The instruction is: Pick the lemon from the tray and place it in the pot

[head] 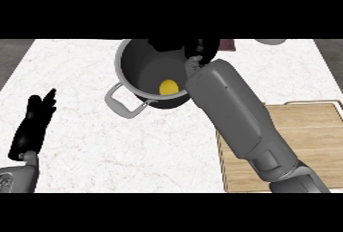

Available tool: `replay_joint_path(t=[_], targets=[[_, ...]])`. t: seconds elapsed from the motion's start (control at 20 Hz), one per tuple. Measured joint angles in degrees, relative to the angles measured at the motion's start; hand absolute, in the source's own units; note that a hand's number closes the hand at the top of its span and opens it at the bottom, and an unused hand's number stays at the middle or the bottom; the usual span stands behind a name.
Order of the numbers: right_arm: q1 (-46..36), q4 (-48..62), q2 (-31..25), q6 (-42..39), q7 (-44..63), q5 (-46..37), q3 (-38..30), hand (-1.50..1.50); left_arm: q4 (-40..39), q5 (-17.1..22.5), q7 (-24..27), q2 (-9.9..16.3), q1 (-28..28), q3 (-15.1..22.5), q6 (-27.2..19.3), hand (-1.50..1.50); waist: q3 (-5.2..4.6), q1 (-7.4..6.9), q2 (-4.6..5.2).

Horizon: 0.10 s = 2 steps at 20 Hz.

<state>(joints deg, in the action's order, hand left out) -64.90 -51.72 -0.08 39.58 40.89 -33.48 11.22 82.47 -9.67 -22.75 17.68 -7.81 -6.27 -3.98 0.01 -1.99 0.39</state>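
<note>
One lemon, bright yellow, down inside the pot on the dark floor, toward the near wall. Pot sitting on the white marbled counter, near the far edge, grey rim tipped toward the view, one looped handle sticking out at the lower left. Right forearm stretched diagonally up from the lower right, crossing the wooden tray and ending at the pot's far rim. Right hand up there over the rim, black against the dark pot, fingers too murky to read: spread or curled, cannot tell. Nothing yellow visible in that hand, though; lemon lying apart from it, lower in the pot. Tray at the right side, pale wood with a thin raised border, partly hidden under the forearm. Left hand over at the left edge, resting, fingers straight and pointing up, holding nothing, well apart from pot and tray. Small pale object peeking in at the far right edge, too cropped to name.
</note>
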Motion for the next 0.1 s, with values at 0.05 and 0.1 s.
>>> replay_joint_path(t=[0.05,0.1], targets=[[0.82,-0.92,-0.22,1.21,-0.55,-0.03,-0.62,-1.5,-0.08,-0.33,0.53,-0.32,0.94,0.11,-0.35,0.0,0.0,0.38,-0.11],[1.41,-1.89,-0.83,1.98,-0.92,-0.05,-1.4,-1.5,-0.09,-0.3,1.06,-0.3,1.86,-0.1,-0.35,0.0,0.0,0.69,-0.2]])
